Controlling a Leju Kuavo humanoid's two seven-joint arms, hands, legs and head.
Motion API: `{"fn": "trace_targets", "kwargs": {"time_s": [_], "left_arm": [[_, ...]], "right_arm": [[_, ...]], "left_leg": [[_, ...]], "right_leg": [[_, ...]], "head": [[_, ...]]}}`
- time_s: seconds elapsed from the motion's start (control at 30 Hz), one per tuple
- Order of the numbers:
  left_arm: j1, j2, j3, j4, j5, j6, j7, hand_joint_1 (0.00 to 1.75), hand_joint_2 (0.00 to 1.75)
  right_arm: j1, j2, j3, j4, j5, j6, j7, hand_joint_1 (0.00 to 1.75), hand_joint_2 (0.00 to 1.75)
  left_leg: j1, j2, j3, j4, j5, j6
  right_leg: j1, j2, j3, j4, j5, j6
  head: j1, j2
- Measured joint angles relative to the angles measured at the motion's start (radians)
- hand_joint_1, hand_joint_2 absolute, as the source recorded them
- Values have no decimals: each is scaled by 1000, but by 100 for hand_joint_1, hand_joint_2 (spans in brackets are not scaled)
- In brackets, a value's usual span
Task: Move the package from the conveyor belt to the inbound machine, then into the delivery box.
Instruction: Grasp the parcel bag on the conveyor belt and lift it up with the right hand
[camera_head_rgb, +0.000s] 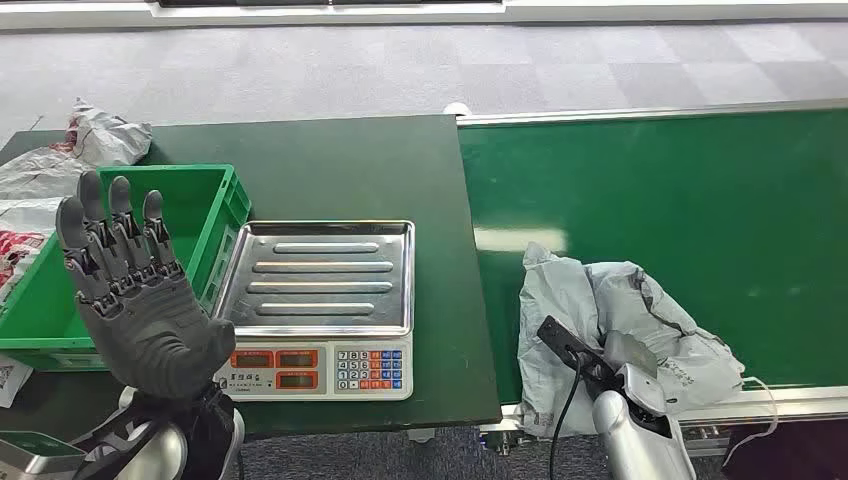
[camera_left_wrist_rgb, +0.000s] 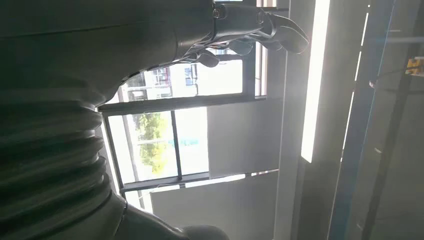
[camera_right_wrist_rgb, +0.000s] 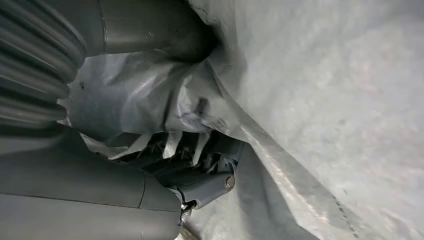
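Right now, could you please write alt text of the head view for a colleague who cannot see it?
The robot's right hand is on a crumpled grey package at the near edge of the green conveyor belt. Its left hand is raised, fingers apart, holding nothing, in front of a green crate. Between them sits an empty steel-topped scale.

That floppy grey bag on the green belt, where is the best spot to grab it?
The grey bag is soft and crumpled, so bunch a raised fold near its near edge, coming from the robot's side. The right hand already has fingers dug into such folds.
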Motion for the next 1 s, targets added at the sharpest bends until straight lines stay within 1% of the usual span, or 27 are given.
{"fn": "trace_targets", "kwargs": {"time_s": [0.3,0.43,0.5,0.57,0.67,0.73,0.87,1.0], "left_arm": [[3,0,0,0,0,6,0,0,175],[8,1,0,-2,0,19,0,0,175],[14,1,0,-6,1,28,0,0,175],[20,1,0,-15,2,34,0,0,175],[26,1,0,-23,5,35,0,0,175],[28,-1,-1,-23,6,31,0,0,175],[22,-8,-4,-15,9,27,0,0,175],[7,-15,-8,-2,15,24,0,0,175]], "right_arm": [[16,1,8,-25,-1,-3,0,175,175],[30,5,12,-50,-11,-33,-16,175,175],[36,11,20,-78,-12,-82,-34,175,175],[32,21,28,-121,1,-174,-38,175,175],[0,40,32,-210,41,-333,-11,175,175],[-37,48,32,-276,73,-405,3,175,175],[-117,52,32,-366,132,-479,10,175,175],[-188,53,32,-394,162,-510,14,175,175]], "left_leg": [[0,0,0,0,0,0],[0,0,-2,0,0,0],[0,0,-6,0,0,0],[0,0,-10,0,0,0],[0,1,-8,0,0,0],[0,0,-4,0,1,0],[0,1,-2,0,1,0],[0,1,-2,0,1,0]], "right_leg": [[0,0,0,0,0,0],[0,0,0,0,0,0],[0,0,0,0,0,0],[0,1,-1,0,0,0],[0,1,-2,0,0,0],[0,1,-2,0,0,0],[0,1,-2,1,1,0],[0,1,-2,1,1,0]], "head": [[0,0],[0,0],[0,0],[0,0],[0,0],[0,0],[0,0],[0,0]]}}
